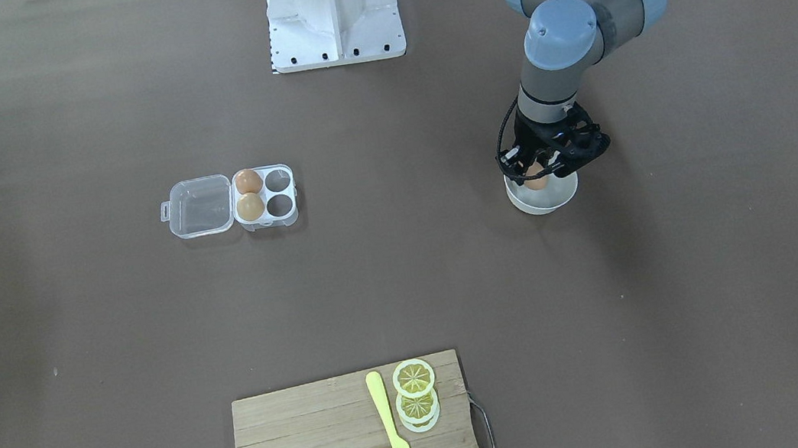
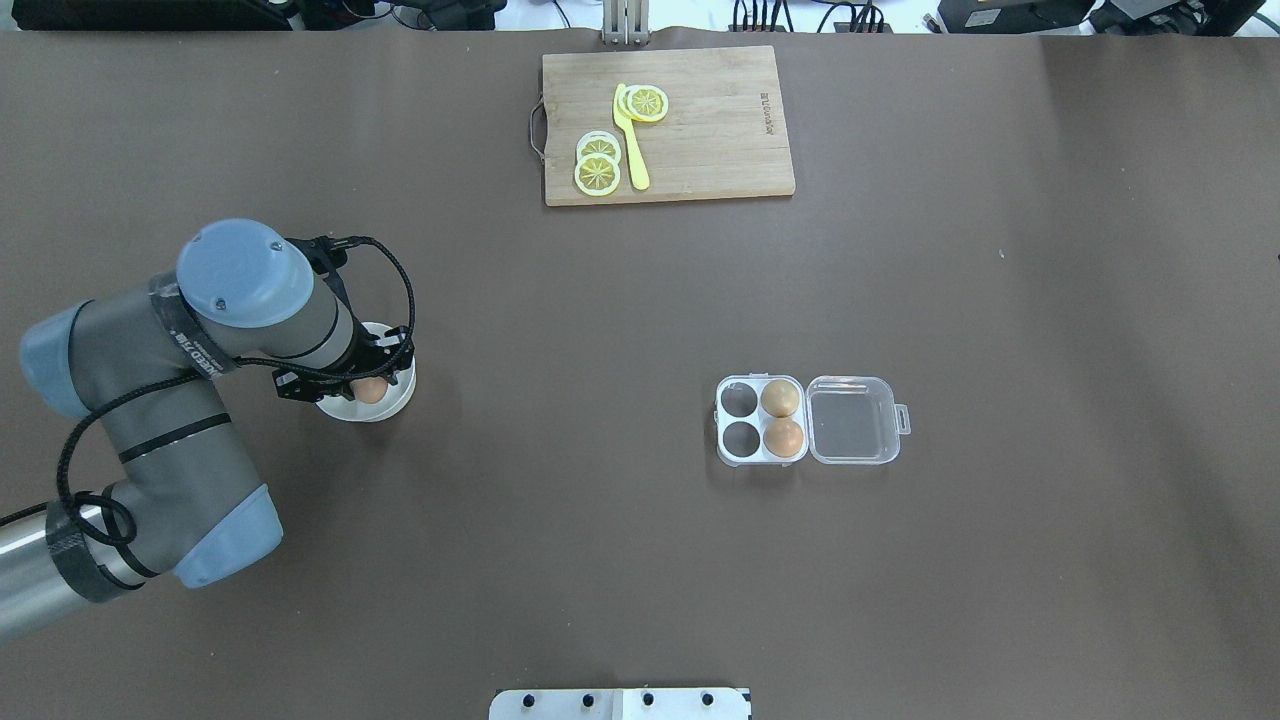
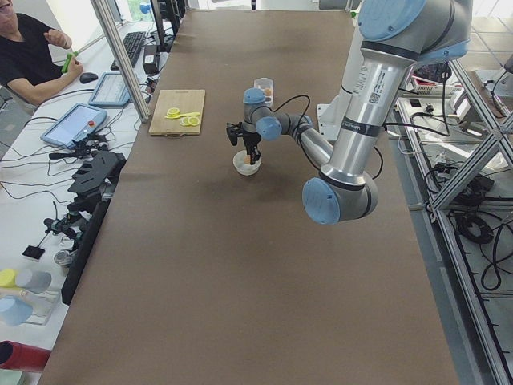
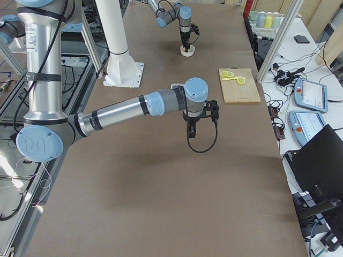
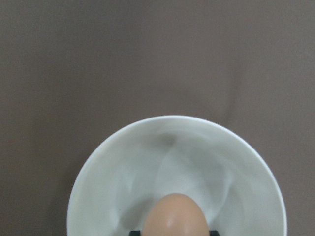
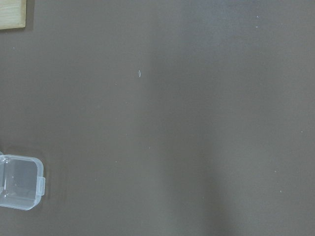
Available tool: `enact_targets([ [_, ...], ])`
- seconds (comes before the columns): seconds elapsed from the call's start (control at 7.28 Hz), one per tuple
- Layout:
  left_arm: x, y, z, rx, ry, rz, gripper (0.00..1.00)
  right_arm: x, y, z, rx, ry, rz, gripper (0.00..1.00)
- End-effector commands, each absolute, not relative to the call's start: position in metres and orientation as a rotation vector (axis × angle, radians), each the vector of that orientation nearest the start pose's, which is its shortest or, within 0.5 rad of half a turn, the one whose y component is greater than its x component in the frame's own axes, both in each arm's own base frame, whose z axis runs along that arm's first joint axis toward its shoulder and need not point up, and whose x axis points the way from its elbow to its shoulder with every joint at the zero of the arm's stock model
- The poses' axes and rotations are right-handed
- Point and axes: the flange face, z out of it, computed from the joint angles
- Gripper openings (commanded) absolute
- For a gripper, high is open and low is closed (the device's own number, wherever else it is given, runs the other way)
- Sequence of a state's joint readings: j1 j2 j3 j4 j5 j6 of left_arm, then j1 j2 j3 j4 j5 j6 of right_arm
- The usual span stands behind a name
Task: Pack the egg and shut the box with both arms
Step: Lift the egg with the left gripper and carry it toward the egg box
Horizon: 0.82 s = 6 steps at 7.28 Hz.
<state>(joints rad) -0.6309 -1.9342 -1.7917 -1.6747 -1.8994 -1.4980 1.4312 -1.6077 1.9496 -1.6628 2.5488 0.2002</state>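
Note:
My left gripper reaches down into a round white bowl and is shut on an orange-brown egg. The clear box lies open mid-table, its lid flat beside it. Two more eggs fill the cells next to the lid; the other two cells are bare. My right gripper shows only in the exterior right view, hanging above the table; I cannot tell whether it is open or closed.
A wooden cutting board with lemon slices and a yellow knife lies at the table's far edge. The robot's white base stands on the near side. A person sits beyond the table at a side desk.

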Motion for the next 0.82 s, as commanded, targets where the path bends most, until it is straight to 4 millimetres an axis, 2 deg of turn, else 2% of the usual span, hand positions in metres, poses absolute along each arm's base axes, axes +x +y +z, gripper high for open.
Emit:
enact_targets([
  [0.0,0.377,-0.451,0.334,-0.015,0.809,-0.474,0.00,-0.014,-0.466,0.485,0.060,-0.999,-0.066,1.00],
  [0.14,0.353,-0.454,0.313,0.015,0.853,-0.502,0.00,-0.015,-0.467,0.485,0.062,-0.999,-0.068,1.00],
  [0.27,0.342,-0.450,0.288,0.027,0.904,-0.537,0.00,-0.014,-0.466,0.483,0.064,-1.001,-0.067,1.00],
  [0.41,0.345,-0.455,0.258,0.047,0.956,-0.579,0.00,-0.014,-0.466,0.482,0.066,-1.001,-0.070,1.00],
  [0.55,0.355,-0.465,0.228,0.107,0.990,-0.635,0.00,-0.014,-0.466,0.482,0.066,-1.001,-0.070,1.00],
  [0.69,0.376,-0.460,0.206,0.123,1.026,-0.647,0.00,-0.015,-0.467,0.480,0.069,-1.002,-0.071,1.00],
])
